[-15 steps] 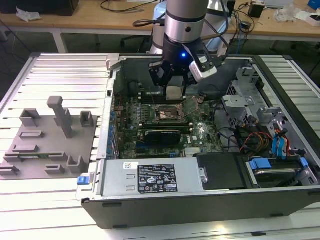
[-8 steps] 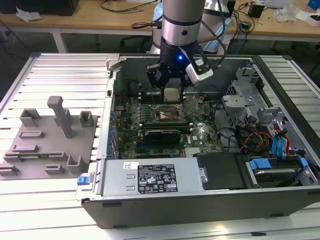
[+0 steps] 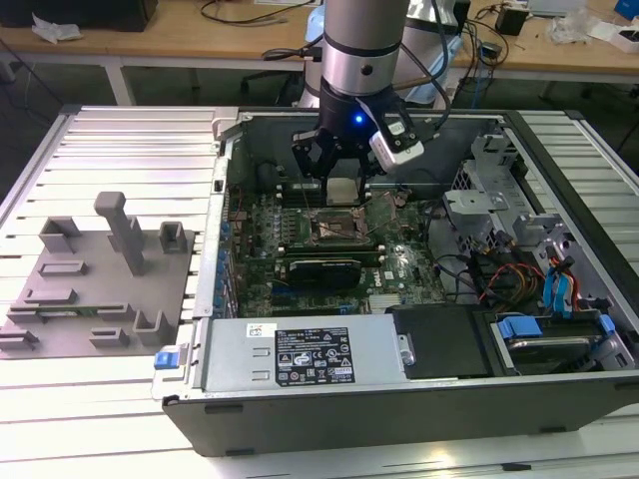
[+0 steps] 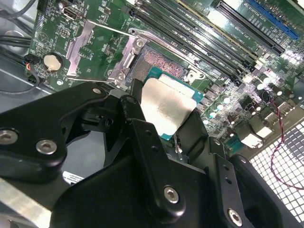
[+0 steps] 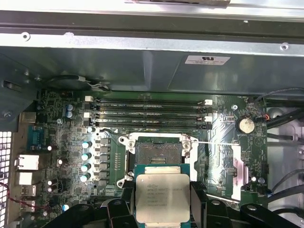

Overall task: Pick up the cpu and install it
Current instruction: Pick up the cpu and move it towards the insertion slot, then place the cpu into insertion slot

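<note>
Gripper (image 5: pixel 161 209) holds cpu (image 5: pixel 160 192) level; plate up.

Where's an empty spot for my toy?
The ribbed table is bare between the grey fixture and its far edge, and along its near edge. Inside the case it's crowded: motherboard, cables, and the end effector holding the cpu by the socket.
</note>
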